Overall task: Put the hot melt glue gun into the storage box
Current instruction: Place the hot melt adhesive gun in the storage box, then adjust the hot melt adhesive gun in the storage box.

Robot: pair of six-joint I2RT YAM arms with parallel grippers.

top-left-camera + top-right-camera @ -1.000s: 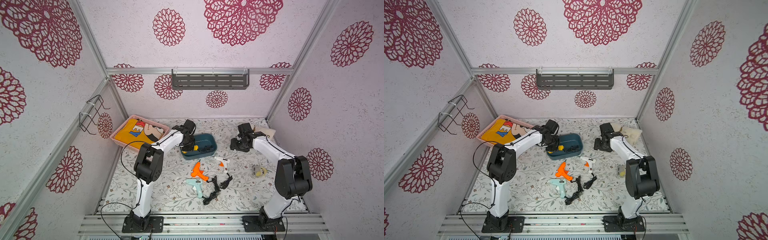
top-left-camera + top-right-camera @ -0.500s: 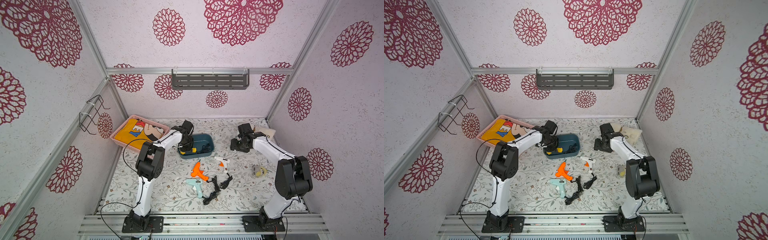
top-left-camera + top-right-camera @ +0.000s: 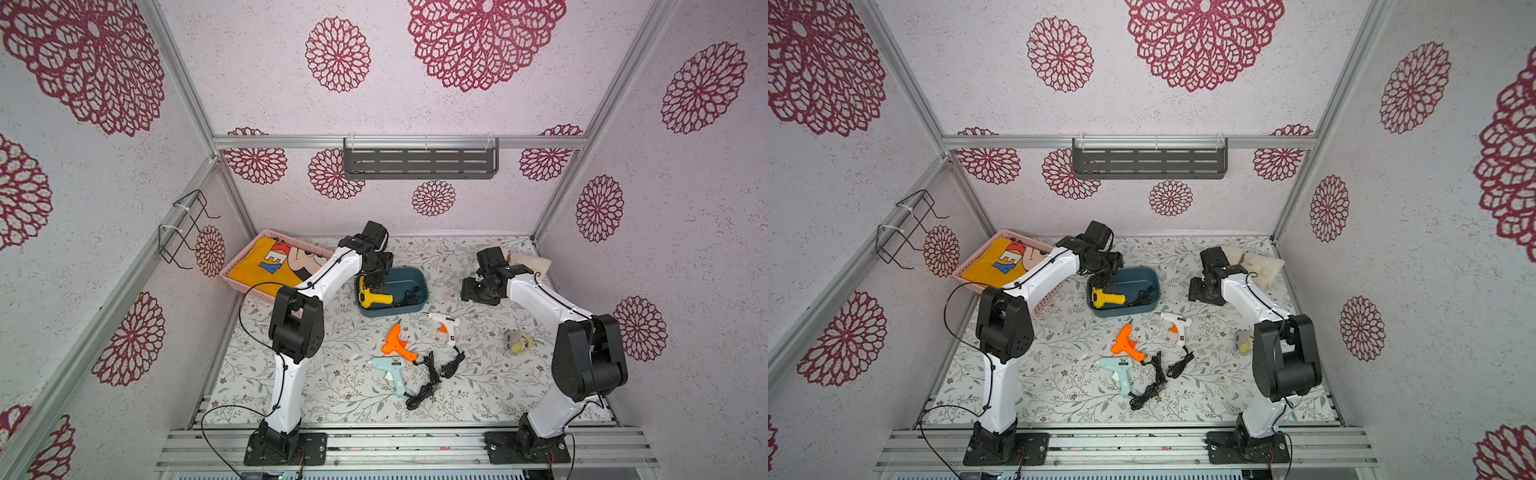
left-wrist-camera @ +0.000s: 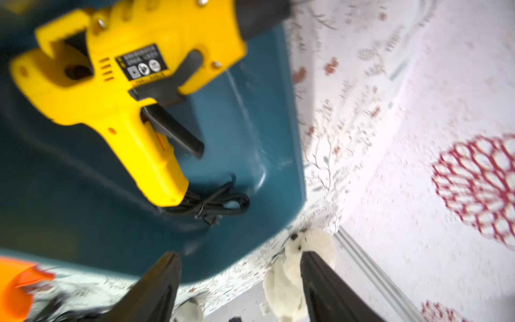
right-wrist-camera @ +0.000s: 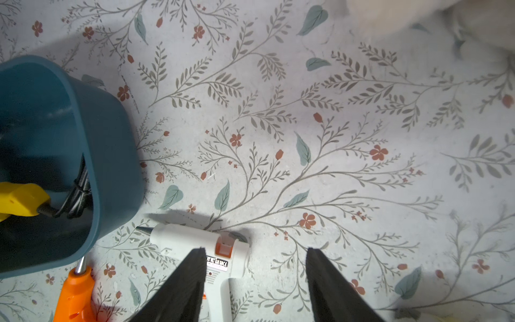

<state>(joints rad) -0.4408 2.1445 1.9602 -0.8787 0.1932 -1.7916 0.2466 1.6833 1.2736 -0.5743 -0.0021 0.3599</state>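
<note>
Since the task names one hot melt glue gun, it appears done in its main part. A yellow plastic glue gun with a black trigger (image 3: pixel 374 297) lies on its side inside the dark teal-blue plastic storage box with rounded corners (image 3: pixel 399 312). Its bundled black cord is in the box with it, as both top views and the left wrist view confirm.

- Left claw (image 3: pixel 374 282): poised over the box end where the yellow gun lies. In the left wrist view its jaws stand apart with nothing between them – released, touching neither gun nor box.
- Right claw (image 5: pixel 255 249): also released, jaws apart and empty. It hangs above the floral-patterned desk (image 3: pixel 340 386), beside the box, near a white glue gun with an orange trigger (image 3: pixel 444 324).
- Outstanding: the white gun, an orange glue gun (image 3: pixel 397 343) and a pale blue glue gun (image 3: pixel 390 370) lie on the desk in front of the box, cords tangled close together.

Judgement: if every gun is meant, one of four is stored – otherwise only clearing the left arm from the box is left.
</note>
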